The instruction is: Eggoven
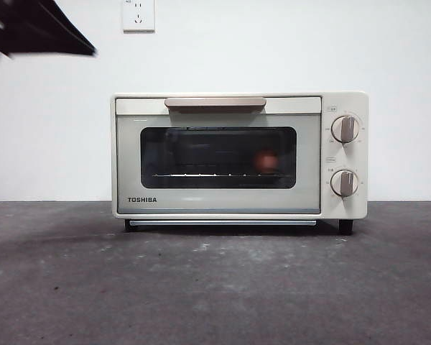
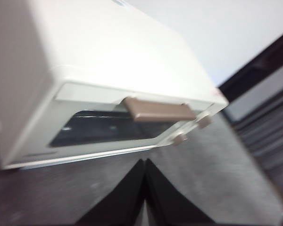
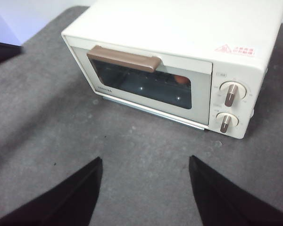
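At upper left the left gripper hangs with jaws pressed together, empty, above and beside the oven. The oven's door is shut; the egg sits inside behind the glass. The right gripper waits in front, part open, empty.

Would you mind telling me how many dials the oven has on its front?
2: the upper dial and the lower dial sit one above the other on the oven, right of its closed door.
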